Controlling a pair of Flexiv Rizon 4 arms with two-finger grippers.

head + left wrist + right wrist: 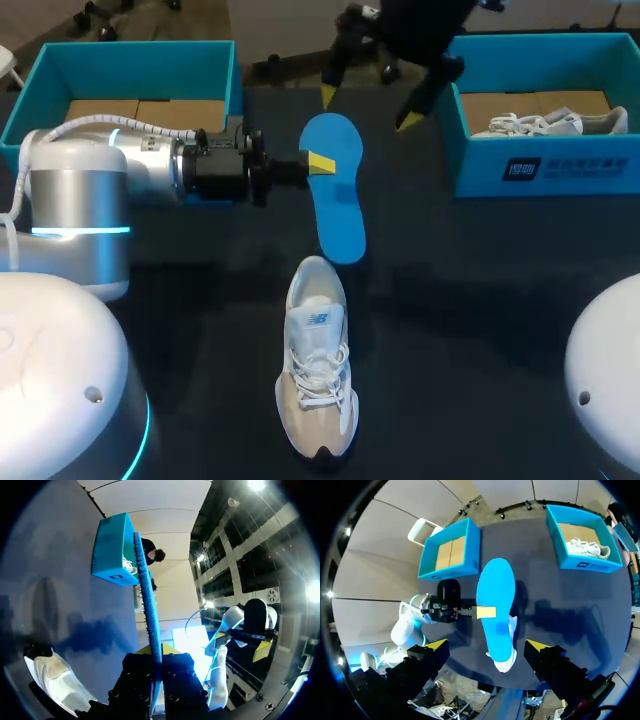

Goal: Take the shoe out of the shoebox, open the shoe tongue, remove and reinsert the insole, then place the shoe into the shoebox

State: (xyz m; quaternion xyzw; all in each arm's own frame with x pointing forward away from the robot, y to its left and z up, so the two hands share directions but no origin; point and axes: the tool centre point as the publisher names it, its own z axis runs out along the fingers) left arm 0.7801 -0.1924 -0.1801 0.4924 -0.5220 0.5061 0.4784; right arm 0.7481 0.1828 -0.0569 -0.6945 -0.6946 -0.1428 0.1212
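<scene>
The blue insole (pixel 333 190) hangs flat above the table, clear of the shoe, with my left gripper (pixel 320 163) shut on its side edge. In the left wrist view the insole (pixel 149 605) runs edge-on out from between that gripper's (pixel 157 654) yellow tips. The white and beige shoe (pixel 318 372) lies on the dark table below and nearer the front, heel towards the insole. My right gripper (pixel 368 108) hovers open above the insole's far end, holding nothing. In the right wrist view the insole (pixel 496 600) lies under the wide-open right gripper (pixel 487 645), covering most of the shoe (pixel 504 664).
A teal shoebox (pixel 60 62) with a bare cardboard floor stands at the back left. A second teal box (pixel 545 165) at the back right holds another white shoe (pixel 560 122). My left arm (pixel 120 165) stretches across in front of the left box.
</scene>
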